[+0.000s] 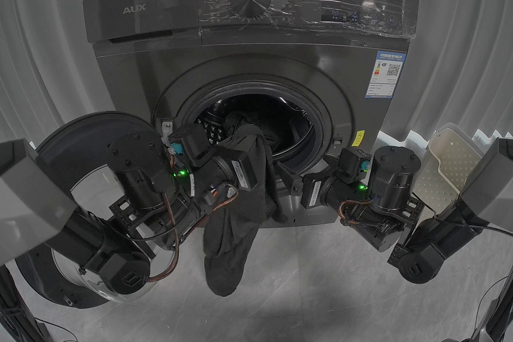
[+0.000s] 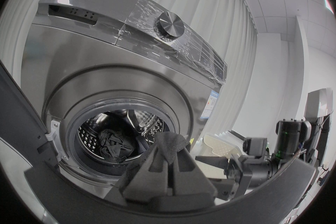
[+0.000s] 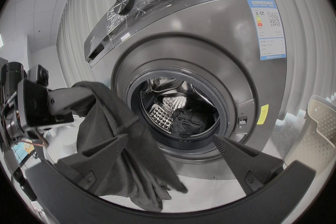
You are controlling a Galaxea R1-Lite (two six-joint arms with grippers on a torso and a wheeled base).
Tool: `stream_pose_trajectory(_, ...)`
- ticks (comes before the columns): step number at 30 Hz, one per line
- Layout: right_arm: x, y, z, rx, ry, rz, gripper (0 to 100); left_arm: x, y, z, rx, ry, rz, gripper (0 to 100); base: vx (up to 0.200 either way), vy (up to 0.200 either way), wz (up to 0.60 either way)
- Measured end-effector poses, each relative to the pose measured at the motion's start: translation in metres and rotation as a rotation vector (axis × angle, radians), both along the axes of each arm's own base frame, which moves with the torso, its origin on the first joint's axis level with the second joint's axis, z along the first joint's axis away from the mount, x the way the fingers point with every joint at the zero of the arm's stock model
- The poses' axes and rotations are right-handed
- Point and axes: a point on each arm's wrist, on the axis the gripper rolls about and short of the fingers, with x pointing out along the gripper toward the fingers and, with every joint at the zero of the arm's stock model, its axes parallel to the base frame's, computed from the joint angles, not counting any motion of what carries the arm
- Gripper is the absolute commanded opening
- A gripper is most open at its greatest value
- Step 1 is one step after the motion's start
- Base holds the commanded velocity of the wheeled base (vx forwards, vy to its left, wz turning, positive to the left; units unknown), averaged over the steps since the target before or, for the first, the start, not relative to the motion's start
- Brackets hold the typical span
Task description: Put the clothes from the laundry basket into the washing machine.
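- pale grey floor, white curtain behind the grey washing machine
- its door open at 9 o'clock, white laundry basket at 4 o'clock
- black garment, limp and creased, hangs at the drum's 6 o'clock rim, pinched tight by the left gripper
- right gripper spread wide, holding nothing
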Motion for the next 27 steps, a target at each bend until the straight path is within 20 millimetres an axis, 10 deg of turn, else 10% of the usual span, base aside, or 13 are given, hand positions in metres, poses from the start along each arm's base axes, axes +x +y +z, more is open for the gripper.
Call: stream_pose_trajectory(27,-0.032,0.010,-0.039,-0.146,0.087,0.192,100,0.008,-0.004,0.006,-0.012,-0.023,0.052,0,0.000,0.000,0.00)
